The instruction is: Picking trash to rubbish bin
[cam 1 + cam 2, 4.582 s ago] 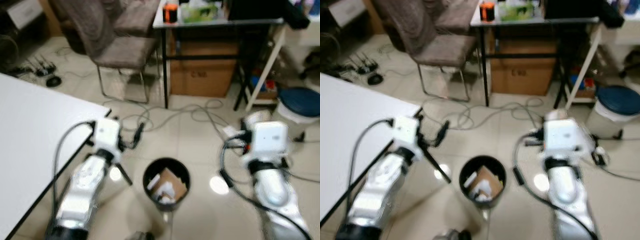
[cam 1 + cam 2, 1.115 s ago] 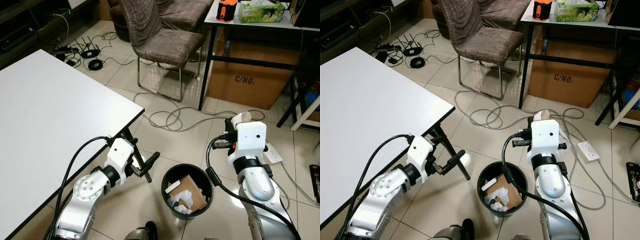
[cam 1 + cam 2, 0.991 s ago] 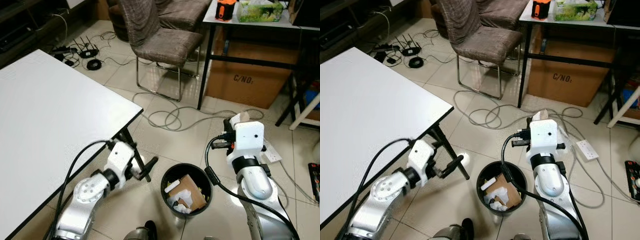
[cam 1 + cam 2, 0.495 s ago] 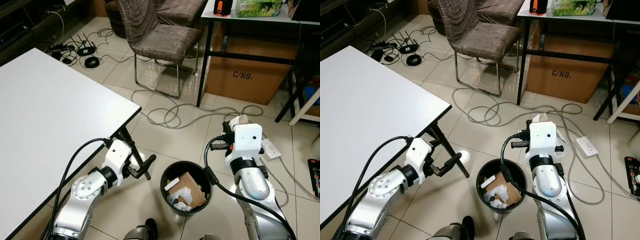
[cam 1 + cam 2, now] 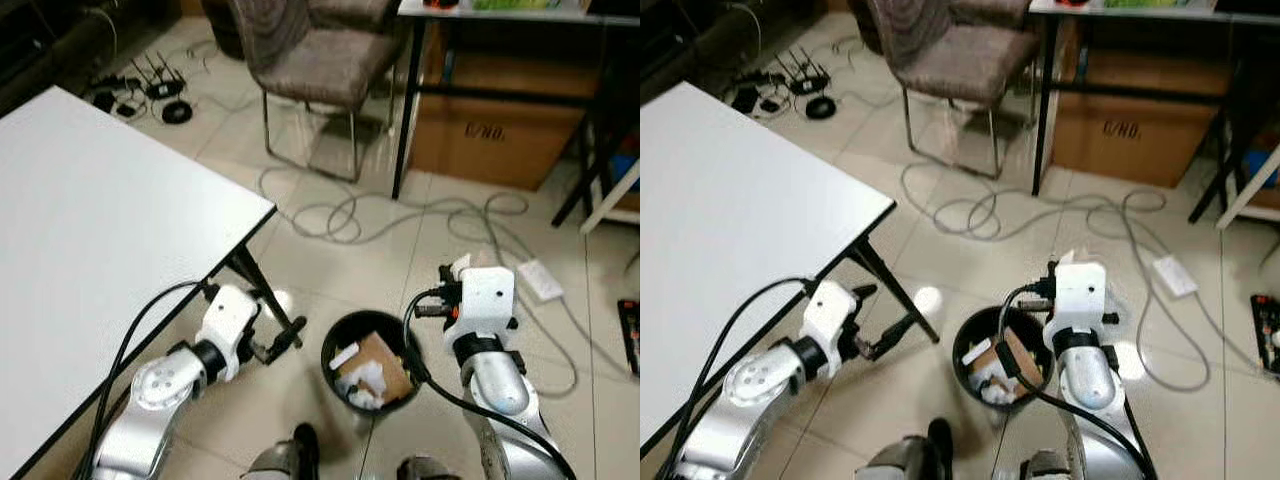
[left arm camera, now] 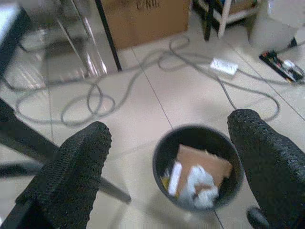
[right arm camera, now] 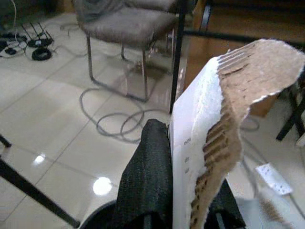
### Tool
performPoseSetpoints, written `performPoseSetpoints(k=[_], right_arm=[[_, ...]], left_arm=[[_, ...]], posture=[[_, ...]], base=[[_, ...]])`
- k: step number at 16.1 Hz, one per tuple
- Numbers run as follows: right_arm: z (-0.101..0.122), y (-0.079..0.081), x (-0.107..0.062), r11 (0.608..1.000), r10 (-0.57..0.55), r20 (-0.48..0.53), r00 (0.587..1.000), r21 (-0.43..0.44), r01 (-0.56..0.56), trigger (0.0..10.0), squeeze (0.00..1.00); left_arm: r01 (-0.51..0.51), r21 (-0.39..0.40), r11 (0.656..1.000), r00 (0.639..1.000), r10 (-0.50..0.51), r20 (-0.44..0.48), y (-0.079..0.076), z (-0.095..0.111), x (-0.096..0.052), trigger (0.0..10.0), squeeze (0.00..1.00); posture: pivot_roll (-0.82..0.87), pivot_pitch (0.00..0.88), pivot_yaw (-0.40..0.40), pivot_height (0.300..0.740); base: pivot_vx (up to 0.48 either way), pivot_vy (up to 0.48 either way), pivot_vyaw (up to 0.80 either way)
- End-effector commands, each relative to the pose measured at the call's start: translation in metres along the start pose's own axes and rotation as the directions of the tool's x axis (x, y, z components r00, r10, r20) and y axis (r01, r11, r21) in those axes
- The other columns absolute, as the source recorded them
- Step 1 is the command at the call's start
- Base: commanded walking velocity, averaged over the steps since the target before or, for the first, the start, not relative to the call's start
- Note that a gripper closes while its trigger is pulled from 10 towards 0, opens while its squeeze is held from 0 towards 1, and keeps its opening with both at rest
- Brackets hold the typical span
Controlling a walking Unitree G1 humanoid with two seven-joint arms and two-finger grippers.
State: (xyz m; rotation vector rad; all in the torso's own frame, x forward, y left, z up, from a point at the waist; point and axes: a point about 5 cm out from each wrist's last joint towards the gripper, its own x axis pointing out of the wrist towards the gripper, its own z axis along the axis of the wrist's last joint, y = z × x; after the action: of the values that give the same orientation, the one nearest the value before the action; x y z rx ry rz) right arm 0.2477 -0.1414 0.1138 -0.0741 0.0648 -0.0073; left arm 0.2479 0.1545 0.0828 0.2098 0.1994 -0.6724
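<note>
The torn cardboard scrap (image 7: 224, 129) is pinched between the right gripper (image 7: 183, 191)'s fingers, sitting above the black rubbish bin (image 5: 340, 335), which already has cardboard and crumpled paper in it. So we're at the drop-off step, I'd say: next move needs that piece let go. The left gripper (image 5: 283, 340) hangs beside the bin with fingers spread, holding nothing, near the white table (image 5: 90, 200)'s leg.

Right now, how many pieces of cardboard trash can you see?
2: one torn cardboard piece clamped in the right gripper above the bin; one brown cardboard piece lying inside the bin among white scraps. More may be buried underneath.
</note>
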Motion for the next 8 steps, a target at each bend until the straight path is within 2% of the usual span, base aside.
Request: performPoseSetpoints(k=[1, 3, 5, 8], right_arm=[[-0.006, 0.006, -0.003, 1.0, 0.008, -0.022, 1.0, 0.02, -0.007, 10.0, 0.0], [-0.019, 0.006, 0.0, 0.999, 0.004, -0.068, 0.998, 0.039, -0.001, 10.0, 0.0], [-0.022, 0.007, 0.001, 0.999, 0.013, -0.078, 0.997, 0.034, -0.01, 10.0, 0.0], [-0.031, 0.008, 0.012, 0.999, 0.024, -0.1, 0.995, 0.024, -0.022, 10.0, 0.0]], left_arm=[[0.005, 0.003, 1.0, 0.999, -0.005, -0.032, 0.001, -0.004, -0.01, 10.0, 0.0], [0.021, 0.0, 1.0, 0.998, -0.021, -0.057, -0.005, -0.006, -0.015, 10.0, 0.0], [0.023, 0.0, 1.0, 0.998, -0.023, -0.057, -0.006, -0.005, -0.017, 10.0, 0.0], [0.011, 0.006, 1.0, 0.997, -0.01, -0.077, -0.006, -0.002, -0.031, 10.0, 0.0]], posture=[[0.0, 0.333, 0.163, 0.74], [0.02, 0.375, 0.177, 0.74], [0.03, 0.39, 0.18, 0.74], [0.08, 0.428, 0.19, 0.74]], base=[[0.0, 0.0, 0.0], [0.0, 0.0, 0.0], [0.0, 0.0, 0.0], [0.0, 0.0, 0.0]])
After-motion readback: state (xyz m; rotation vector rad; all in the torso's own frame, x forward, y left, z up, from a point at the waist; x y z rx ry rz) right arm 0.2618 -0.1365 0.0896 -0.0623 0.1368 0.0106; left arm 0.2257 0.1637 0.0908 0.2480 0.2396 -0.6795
